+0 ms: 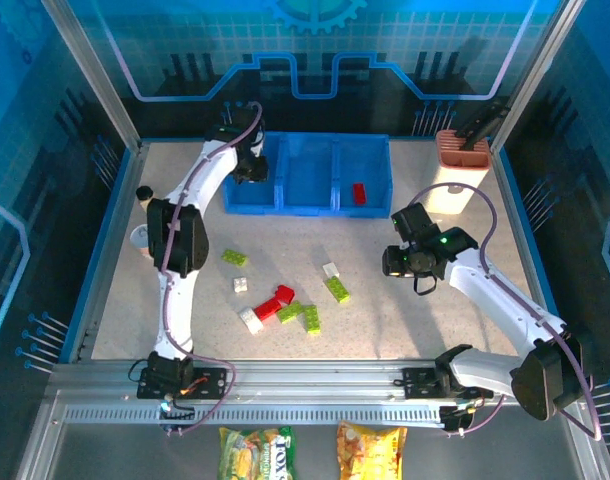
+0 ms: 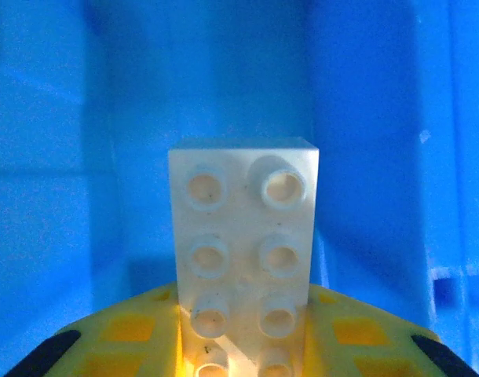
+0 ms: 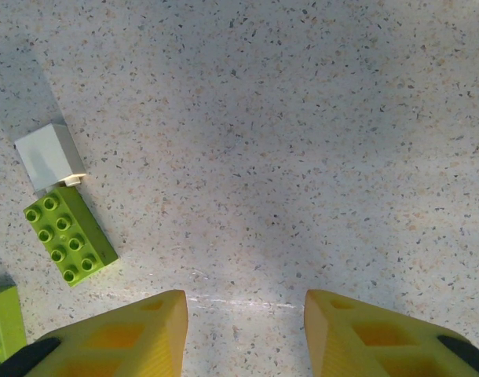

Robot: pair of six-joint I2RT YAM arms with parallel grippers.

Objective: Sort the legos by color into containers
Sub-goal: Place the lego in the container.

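Yellow fingers (image 2: 357, 334) of the left gripper (image 2: 243, 349) are pressed against the long sides of a white brick (image 2: 243, 236). It is pinched at its near end and held inside the left compartment (image 1: 247, 195) of the blue tray (image 1: 325, 140). The brick's long axis is directed straight out from the fingertips, deeper into that compartment. Its studded face is turned toward the wrist camera, with two rows of studs running along that axis. The step in hand is judged to be the delivery of this white piece, with the release not yet made. For the next move the jaws would need to be parted while the brick is kept within the compartment walls, so that it is dropped there and not across a divider. A red brick (image 1: 359, 193) is already lodged in the tray's right compartment. The right gripper (image 3: 243, 322) is held spread, with nothing between its fingers, above the table (image 3: 318, 118) on the near side of the tray. A green brick (image 3: 69, 234) is seen there with a second white brick (image 3: 49, 157) just beside its end. Other loose legos (image 1: 290, 311) are scattered on that same side of the tray, so much sorting is judged to remain.
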